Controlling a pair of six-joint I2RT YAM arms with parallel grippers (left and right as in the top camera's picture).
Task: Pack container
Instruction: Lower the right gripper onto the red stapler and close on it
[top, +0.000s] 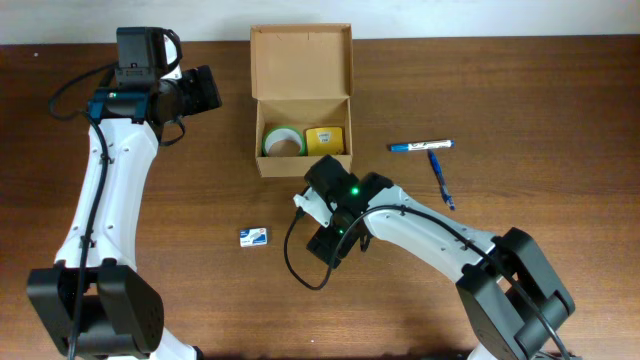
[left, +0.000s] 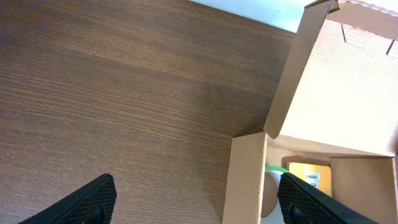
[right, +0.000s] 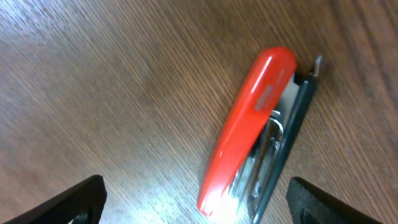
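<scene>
The container (top: 300, 62) stands at the middle of the worktop's (top: 560, 80) far edge with its lid folded back. The right gripper (right: 200, 202) is just in front of its front wall, pointing down, with the jaws spread wide and gripping nothing (a red stapler (right: 255, 124) lies flat on the wood between its fingers, touching neither). The left gripper (top: 203, 90) hangs just left of the container near the far edge, the arm stretched forward, its jaws also wide apart and empty.
</scene>
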